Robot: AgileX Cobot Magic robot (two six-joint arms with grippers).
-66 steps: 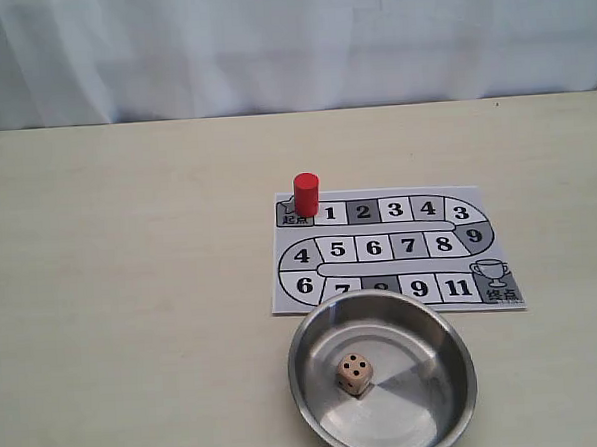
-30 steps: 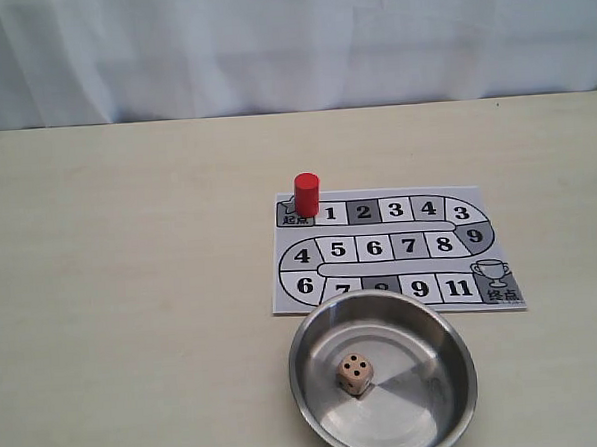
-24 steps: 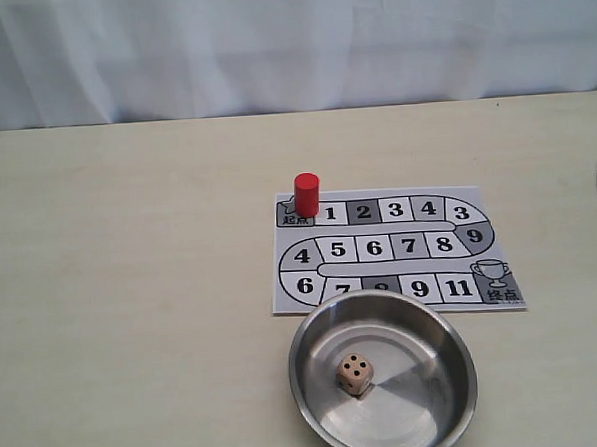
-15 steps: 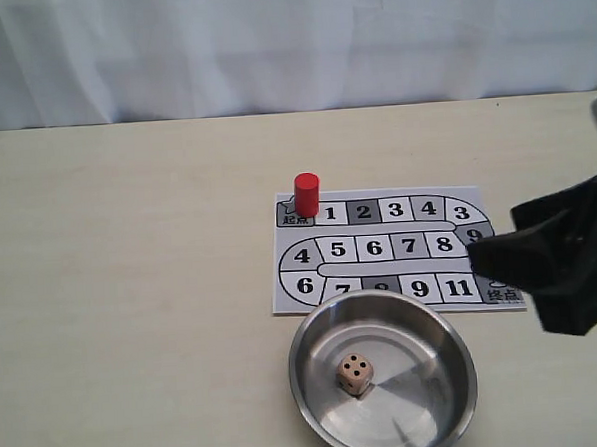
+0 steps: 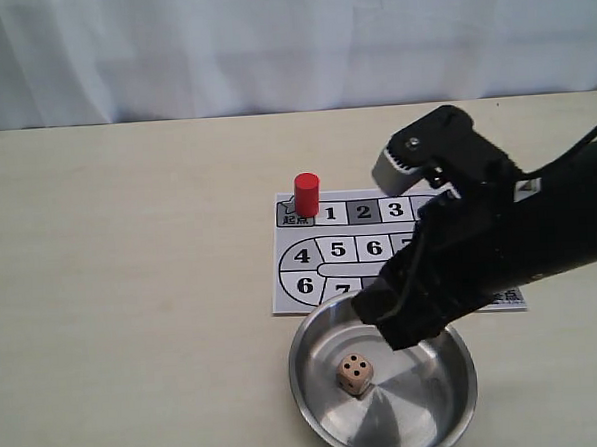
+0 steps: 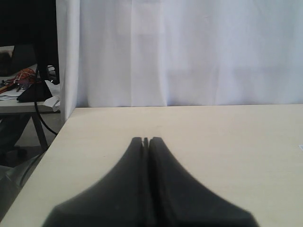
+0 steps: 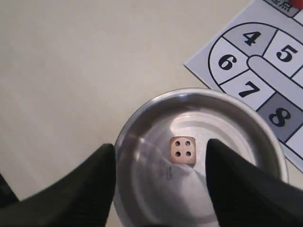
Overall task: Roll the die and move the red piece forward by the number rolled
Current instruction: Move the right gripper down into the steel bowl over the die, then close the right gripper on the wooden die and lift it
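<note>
Die (image 7: 182, 150) below the spread right claw (image 7: 161, 145)

Beige die (image 5: 354, 374) with black pips; plain red piece (image 5: 306, 195); white board (image 5: 337, 249) with grey and white squares, black numerals; silver bowl (image 5: 310, 395); cream worktop (image 5: 132, 292).

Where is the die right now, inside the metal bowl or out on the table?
Inside. The die rests on the floor of the bowl, four dots up, with the rim all around it.
</note>
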